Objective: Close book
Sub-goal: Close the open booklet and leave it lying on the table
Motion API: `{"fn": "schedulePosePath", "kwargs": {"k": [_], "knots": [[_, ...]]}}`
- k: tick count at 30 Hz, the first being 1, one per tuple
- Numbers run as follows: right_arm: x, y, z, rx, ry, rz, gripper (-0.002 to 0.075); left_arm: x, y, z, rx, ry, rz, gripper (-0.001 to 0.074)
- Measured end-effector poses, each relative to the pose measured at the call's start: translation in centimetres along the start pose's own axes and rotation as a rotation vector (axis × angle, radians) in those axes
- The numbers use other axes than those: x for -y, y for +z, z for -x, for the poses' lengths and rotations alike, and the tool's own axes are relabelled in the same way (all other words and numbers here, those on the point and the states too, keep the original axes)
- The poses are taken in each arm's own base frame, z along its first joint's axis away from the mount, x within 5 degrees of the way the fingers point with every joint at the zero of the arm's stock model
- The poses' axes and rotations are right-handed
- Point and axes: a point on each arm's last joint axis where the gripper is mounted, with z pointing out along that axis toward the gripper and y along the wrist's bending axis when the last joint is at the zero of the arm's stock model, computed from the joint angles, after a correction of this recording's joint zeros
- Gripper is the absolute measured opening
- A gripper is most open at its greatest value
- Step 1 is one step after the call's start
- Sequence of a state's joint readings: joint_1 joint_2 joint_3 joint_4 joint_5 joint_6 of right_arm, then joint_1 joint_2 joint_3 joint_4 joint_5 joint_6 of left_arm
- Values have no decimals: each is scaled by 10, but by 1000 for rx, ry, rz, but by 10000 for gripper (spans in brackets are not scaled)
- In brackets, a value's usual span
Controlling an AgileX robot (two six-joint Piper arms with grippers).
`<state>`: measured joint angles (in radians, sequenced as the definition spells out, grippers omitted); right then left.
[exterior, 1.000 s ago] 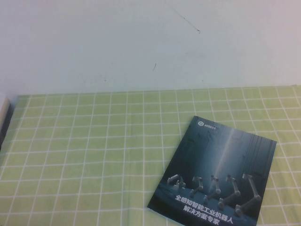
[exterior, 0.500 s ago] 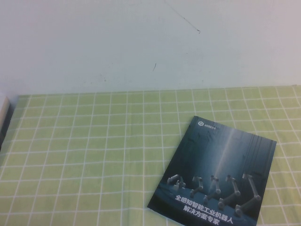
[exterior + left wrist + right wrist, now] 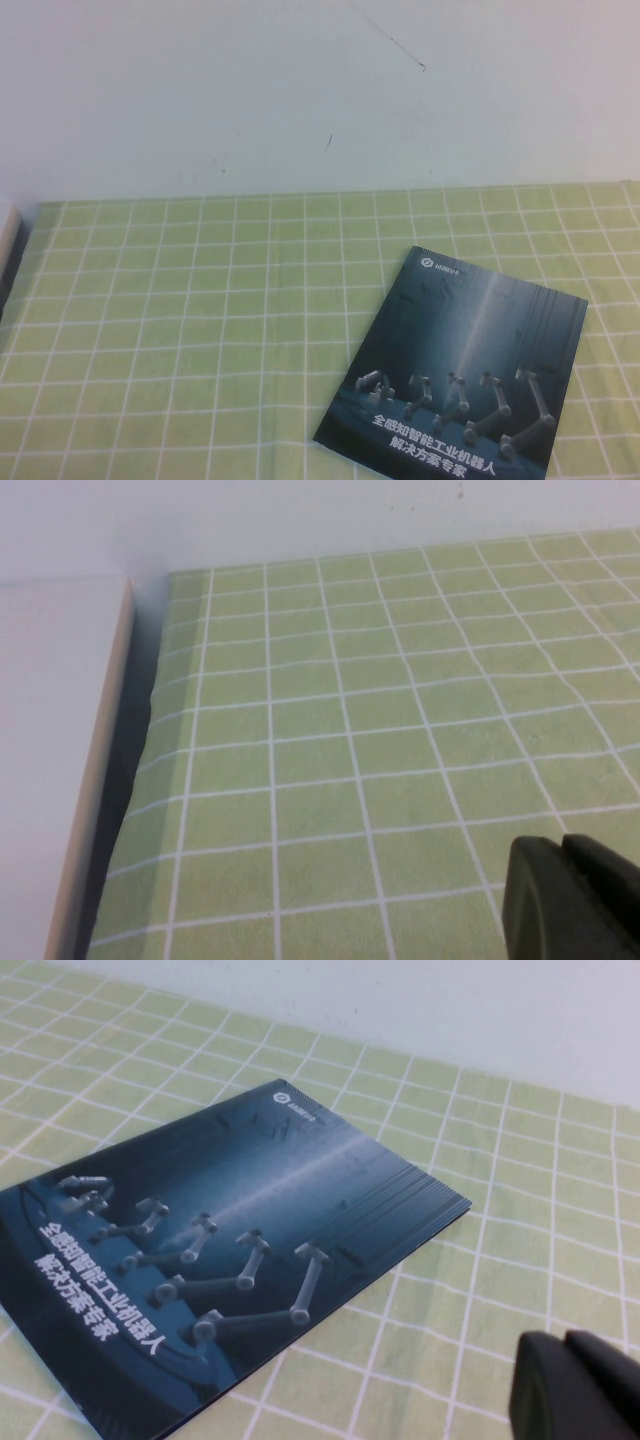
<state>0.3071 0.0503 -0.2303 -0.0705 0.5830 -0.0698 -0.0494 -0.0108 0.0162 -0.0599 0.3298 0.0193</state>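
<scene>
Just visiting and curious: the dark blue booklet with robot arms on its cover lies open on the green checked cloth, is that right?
Not open: the dark blue booklet lies closed, cover up, on the green checked cloth, as the right wrist view shows. The right gripper hangs beside it; the left gripper hangs over bare cloth.

Book (image 3: 455,365) lies flat on the tablecloth (image 3: 200,300) at its near right corner, wall (image 3: 300,90) behind the far edge, right gripper (image 3: 580,1385) over the cloth near the book, left gripper (image 3: 575,900) over it toward the left edge.
</scene>
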Motion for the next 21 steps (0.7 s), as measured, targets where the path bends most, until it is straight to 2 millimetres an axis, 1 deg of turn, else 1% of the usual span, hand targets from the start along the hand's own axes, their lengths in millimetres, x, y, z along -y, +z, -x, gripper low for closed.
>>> {"fn": "schedulePosePath", "kwargs": {"k": [21], "knots": [[0,0,0,0,0,0,-3,1,0,0,2,20,-12,-4]]}}
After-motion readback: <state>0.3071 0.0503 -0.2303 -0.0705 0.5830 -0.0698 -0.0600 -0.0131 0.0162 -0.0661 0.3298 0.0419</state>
